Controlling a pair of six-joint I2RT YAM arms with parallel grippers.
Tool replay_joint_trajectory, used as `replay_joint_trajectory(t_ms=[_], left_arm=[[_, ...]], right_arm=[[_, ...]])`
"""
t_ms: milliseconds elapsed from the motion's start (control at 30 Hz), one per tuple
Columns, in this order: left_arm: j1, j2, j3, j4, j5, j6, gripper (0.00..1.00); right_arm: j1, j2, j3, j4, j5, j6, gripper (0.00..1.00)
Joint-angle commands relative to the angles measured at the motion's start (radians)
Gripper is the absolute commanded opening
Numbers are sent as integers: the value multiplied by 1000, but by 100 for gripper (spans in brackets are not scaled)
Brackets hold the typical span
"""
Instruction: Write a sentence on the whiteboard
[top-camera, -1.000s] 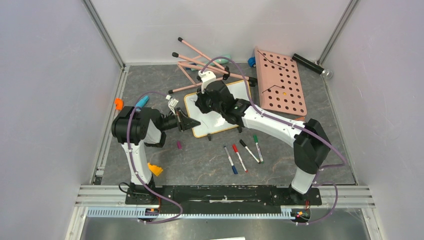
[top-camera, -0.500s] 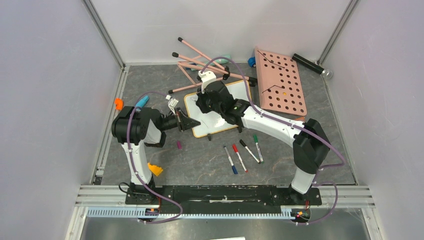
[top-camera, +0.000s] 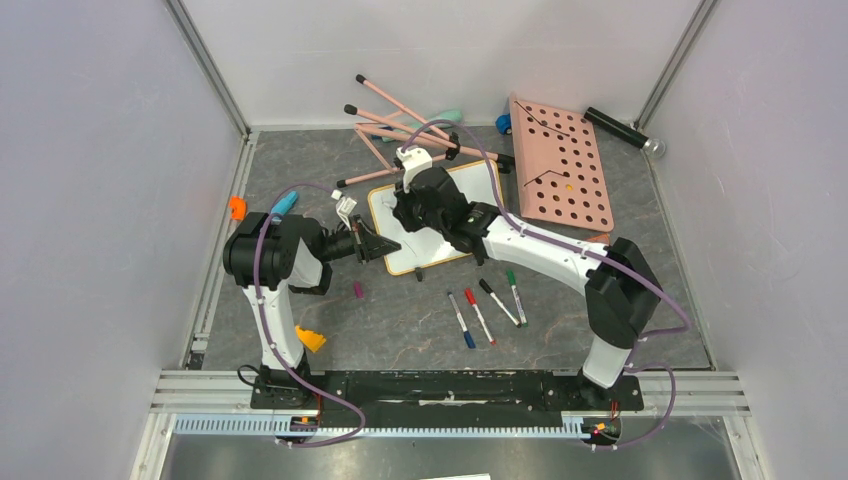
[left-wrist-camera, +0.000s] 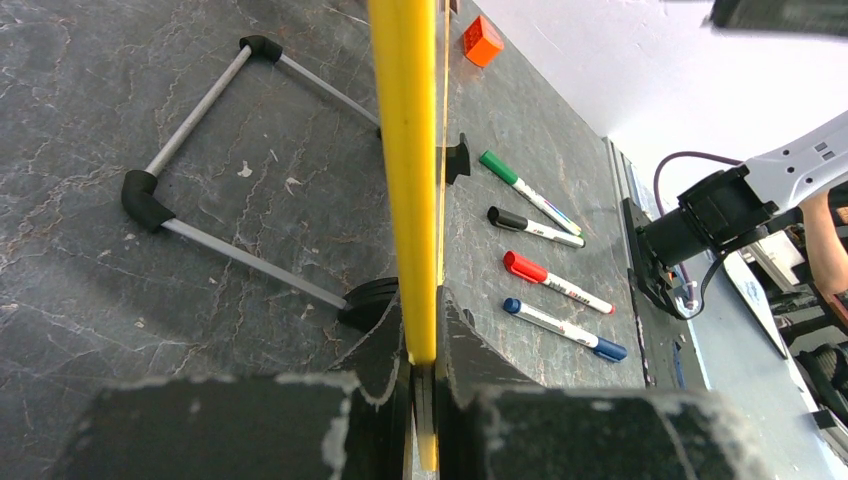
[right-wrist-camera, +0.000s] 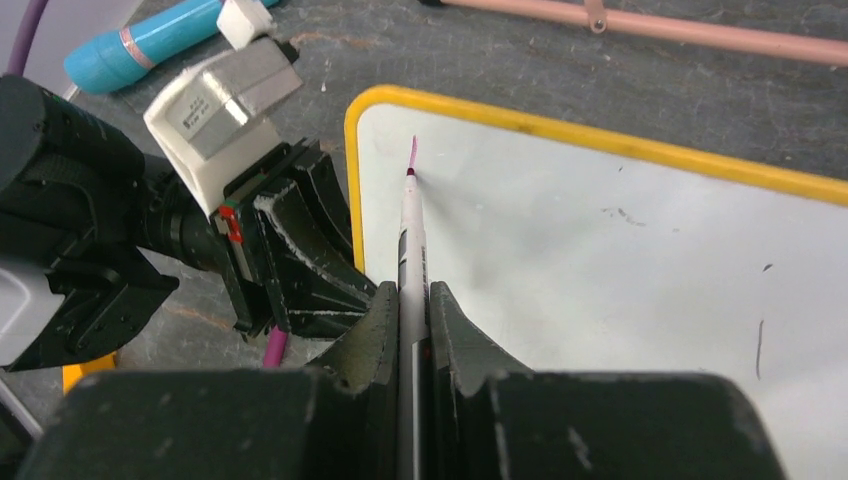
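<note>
The left hand (left-wrist-camera: 421, 320) is clamped shut on the rim of the whiteboard (right-wrist-camera: 600, 250), steadying it on the bench (top-camera: 400, 310) between the arms. The right hand (right-wrist-camera: 412, 300) pinches a marker (right-wrist-camera: 411, 235) tightly, its tip touching the board's corner (the sentence (right-wrist-camera: 413, 150) is only one short pink stroke).

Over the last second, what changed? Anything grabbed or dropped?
The right gripper, shut on the marker, edged slightly toward the near side of the whiteboard, uncovering a little more of the board's far part in the top view. Nothing was taken hold of or let go. Unchanged: the left gripper stays clamped on the whiteboard's rim, the board has not shifted, and the spare markers lie where they were.
</note>
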Motion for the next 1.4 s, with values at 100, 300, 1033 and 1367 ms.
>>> replay_joint_trajectory(t_ms=[100,300,1033,1367], left_arm=[[-7,28,-11,47,-35,170,7],[-7,28,-10,47,-36,170,7],[-7,29,-11,47,-37,170,7],[-7,32,-9,47,-37,167,8]], right_arm=[[2,-46,-62,0,9,1,0],[1,-55,-70,2,2,4,0],[0,-61,29,-14,-35,-46,0],[0,-15,49,-17,-8,-57,0]])
